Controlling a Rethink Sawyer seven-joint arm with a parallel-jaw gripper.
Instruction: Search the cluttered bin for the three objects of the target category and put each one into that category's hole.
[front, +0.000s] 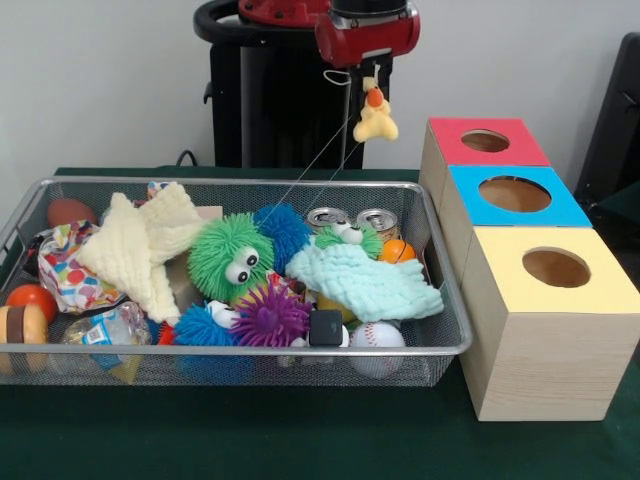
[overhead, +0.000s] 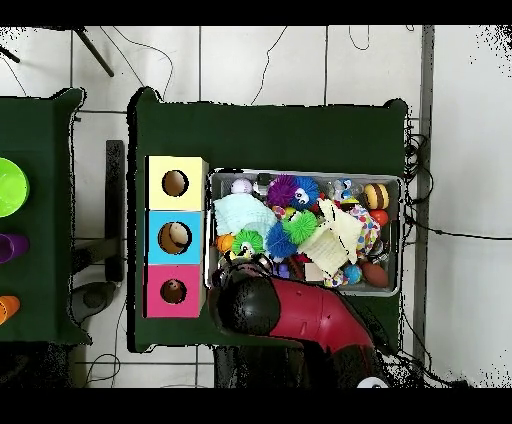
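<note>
1. Farthest from me stands the yellow-topped box (front: 553, 330) at the worktop's (front: 300, 440) front right, with the blue-topped box (front: 512, 197) and red-topped box (front: 485, 142) lined up behind it, each with a round hole.
2. Beside them sits the wire bin (front: 230, 352), crammed with a green fuzzy ball (front: 230, 258), a purple spiky ball (front: 268, 316), a baseball (front: 377, 336), two cans (front: 352, 220) and a pale yellow cloth (front: 145, 245).
3. Up above the bin's back right corner, the fingers (front: 369, 88) are clamped on a small yellow plush duck (front: 375, 120), which dangles above the clutter with thin strings still running down to it.
4. It hangs just short of the red-topped box, not yet over any hole.
5. My worry: the grip looks to be on the toy's very top, so it could swing or slip as the arm travels.
6. Released off-centre, it could catch a hole's rim and tumble onto the worktop or back into the bin.
</note>
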